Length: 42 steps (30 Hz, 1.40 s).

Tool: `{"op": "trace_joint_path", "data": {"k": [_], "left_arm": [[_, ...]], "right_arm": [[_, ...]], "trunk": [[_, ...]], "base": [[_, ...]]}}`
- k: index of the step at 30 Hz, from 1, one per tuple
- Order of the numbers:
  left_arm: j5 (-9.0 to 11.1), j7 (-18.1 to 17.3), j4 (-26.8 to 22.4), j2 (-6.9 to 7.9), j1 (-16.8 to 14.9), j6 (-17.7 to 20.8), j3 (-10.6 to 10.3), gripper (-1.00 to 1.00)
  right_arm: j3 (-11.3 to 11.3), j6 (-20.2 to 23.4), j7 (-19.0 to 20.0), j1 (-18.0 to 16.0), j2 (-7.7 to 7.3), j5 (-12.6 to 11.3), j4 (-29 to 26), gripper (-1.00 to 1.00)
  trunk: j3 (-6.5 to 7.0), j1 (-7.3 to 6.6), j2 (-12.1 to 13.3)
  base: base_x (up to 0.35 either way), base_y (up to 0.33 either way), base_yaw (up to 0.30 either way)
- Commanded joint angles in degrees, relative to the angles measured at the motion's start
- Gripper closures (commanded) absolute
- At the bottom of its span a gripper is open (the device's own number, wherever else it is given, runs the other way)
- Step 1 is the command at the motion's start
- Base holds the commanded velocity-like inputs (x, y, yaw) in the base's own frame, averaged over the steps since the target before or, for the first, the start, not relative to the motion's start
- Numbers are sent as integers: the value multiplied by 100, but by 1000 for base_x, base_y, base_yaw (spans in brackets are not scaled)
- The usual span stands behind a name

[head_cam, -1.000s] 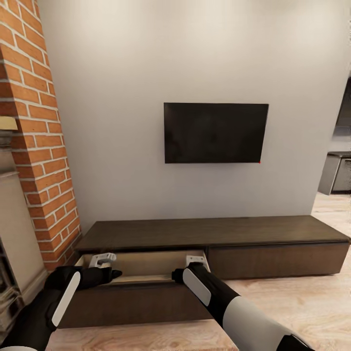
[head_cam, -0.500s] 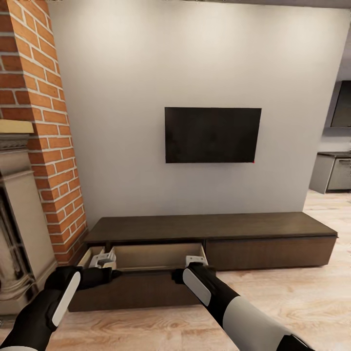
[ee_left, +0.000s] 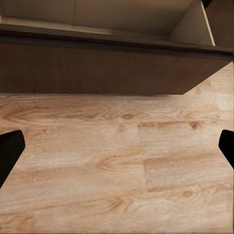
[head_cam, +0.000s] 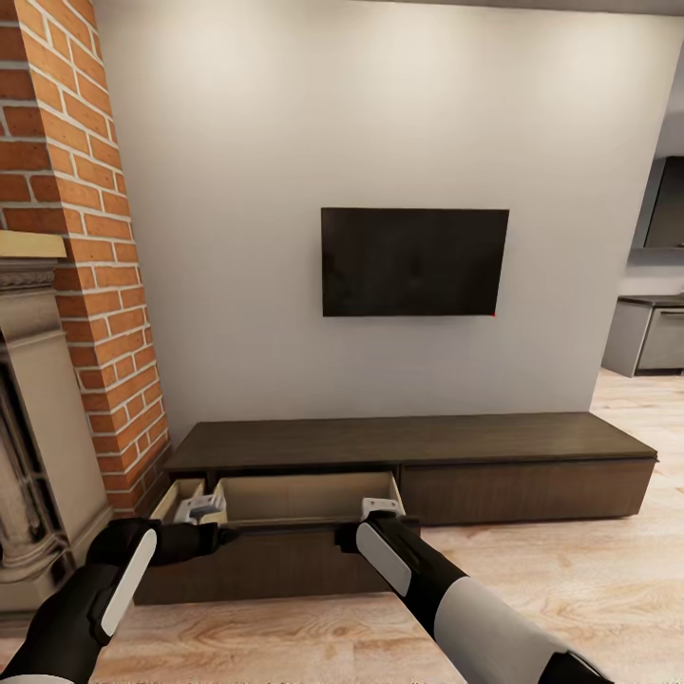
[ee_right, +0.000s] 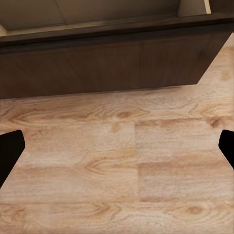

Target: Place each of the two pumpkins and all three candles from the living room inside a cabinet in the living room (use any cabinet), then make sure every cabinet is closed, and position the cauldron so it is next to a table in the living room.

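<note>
Before the cabinet [head_cam: 408,456], its left drawer [head_cam: 285,532] pulled out, both spread, empty grippers, left gripper [head_cam: 199,510] and right gripper [head_cam: 382,508], should press the front squarely and evenly to shut it.

Cabinet [head_cam: 418,444]: dark brown wood top & fronts, faint grain; its pulled-out drawer [head_cam: 304,497] is pale beige inside, front dark brown. Floor [head_cam: 589,579]: light honey wood planks w/ wavy grain & knots. Wall [head_cam: 380,123]: plain off-white/grey. TV [head_cam: 414,262]: flat black, tiny red dot at lower corner. Brick column [head_cam: 85,237]: orange-red bricks, pale mortar lines. Fireplace surround [head_cam: 38,456]: beige-grey, tan ledge on top. Left arm [head_cam: 104,589]: black w/ white strip; right arm [head_cam: 446,594]: black, white panels. Grippers: light grey – left gripper [head_cam: 199,508], right gripper [head_cam: 382,507]. Wrist views: black fingertips [ee_left: 9,151] over blond planks; same for right fingertips [ee_right: 9,151]. Kitchen unit [head_cam: 655,337]: grey.
</note>
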Motion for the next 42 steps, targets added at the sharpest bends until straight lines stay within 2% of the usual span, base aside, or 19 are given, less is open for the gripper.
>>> {"op": "trace_joint_path", "data": {"k": [1, 42], "left_arm": [[-23, -39, -3, -3, -4, 50, 9, -100], [-44, -26, 1, -28, -4, 81, -18, -100]], "right_arm": [[18, 11, -41, -7, 0, -33, -3, -100], [27, 6, 76, -9, 0, 33, -12, -100]], "trunk": [[-25, 22, -45], [-761, 923, -1690]], "base": [[0, 0, 0], [0, 0, 0]]}}
